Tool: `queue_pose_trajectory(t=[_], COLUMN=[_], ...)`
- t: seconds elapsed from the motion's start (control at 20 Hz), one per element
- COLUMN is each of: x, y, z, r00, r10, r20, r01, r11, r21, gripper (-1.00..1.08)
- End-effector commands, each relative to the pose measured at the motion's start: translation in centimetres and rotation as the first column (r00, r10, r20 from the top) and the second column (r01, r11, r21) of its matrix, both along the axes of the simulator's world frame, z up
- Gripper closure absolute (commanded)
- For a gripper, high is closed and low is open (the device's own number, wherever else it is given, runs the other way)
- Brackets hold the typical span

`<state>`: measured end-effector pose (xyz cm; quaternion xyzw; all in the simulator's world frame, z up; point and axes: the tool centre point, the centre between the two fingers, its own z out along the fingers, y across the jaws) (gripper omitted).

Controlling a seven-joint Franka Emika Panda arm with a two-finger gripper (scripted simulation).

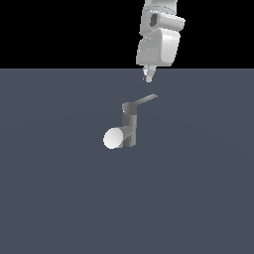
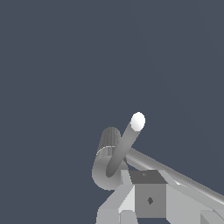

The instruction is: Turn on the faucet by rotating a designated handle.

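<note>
The faucet [image 1: 130, 128] is a small dark grey upright post on the floor, its thick spout ending in a pale round face [image 1: 114, 138] turned toward the exterior view's left. The handle [image 1: 145, 99], a thin round grey rod, sticks out from the top cap toward the exterior view's right. My gripper [image 1: 148, 76] hangs well short of the handle's free end without touching it, fingers together and holding nothing. In the wrist view the faucet [image 2: 109, 140], the handle [image 2: 175, 175] and my gripper [image 2: 133, 199] all crowd together.
The faucet stands alone on a flat slate-grey floor [image 1: 59, 198]. The white arm [image 1: 158, 34] comes down from above, in front of the faucet.
</note>
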<state>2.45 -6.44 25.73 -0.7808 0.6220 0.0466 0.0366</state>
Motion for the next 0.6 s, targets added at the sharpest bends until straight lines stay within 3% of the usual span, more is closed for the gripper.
queue_pose_trajectory(t=[0.0,0.55], x=[1.2,4.0], y=[-0.7,-2.8], z=[-1.8,-6.7], r00=[0.997,0.956], r10=[-0.08,-0.292], r20=[-0.001,0.019], r01=[0.08,0.292], r11=[0.997,0.951], r21=[-0.023,-0.101], gripper=[1.08,1.08])
